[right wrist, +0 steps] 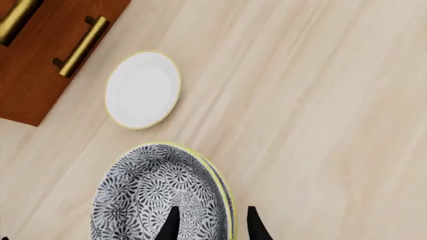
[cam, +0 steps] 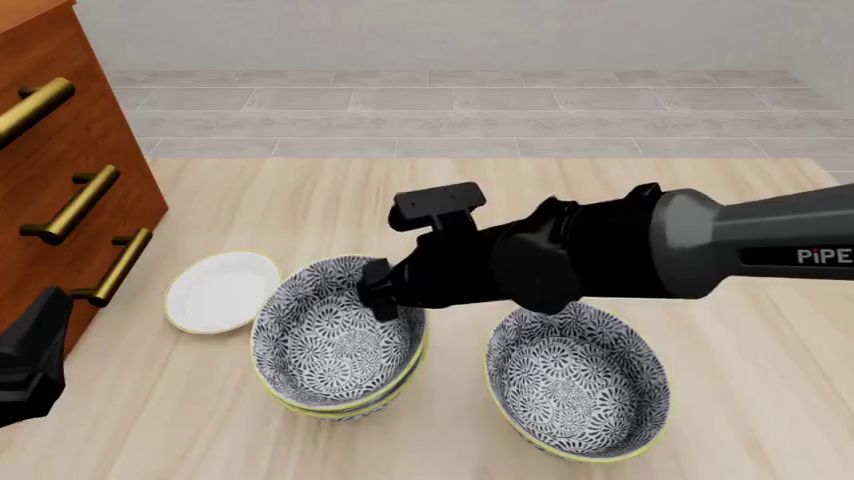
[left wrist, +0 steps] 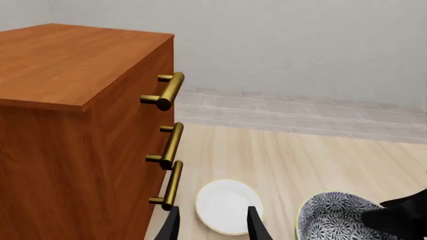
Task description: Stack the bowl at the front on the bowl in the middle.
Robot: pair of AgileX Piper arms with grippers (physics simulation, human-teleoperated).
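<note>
The bowl at the front (cam: 334, 335) sits nested inside the bowl in the middle (cam: 350, 413), of which only a rim edge shows beneath it. My right gripper (cam: 378, 290) reaches across from the right to the stack's far rim. In the right wrist view the right gripper (right wrist: 213, 225) is open, its fingers standing either side of the upper bowl's (right wrist: 157, 195) rim. My left gripper (left wrist: 212, 225) is open and empty, low at the front left (cam: 34, 355), apart from the bowls.
A third floral bowl (cam: 574, 385) stands alone to the right of the stack. A small white plate (cam: 220, 290) lies left of it. A wooden drawer cabinet (cam: 54, 150) with brass handles fills the left side.
</note>
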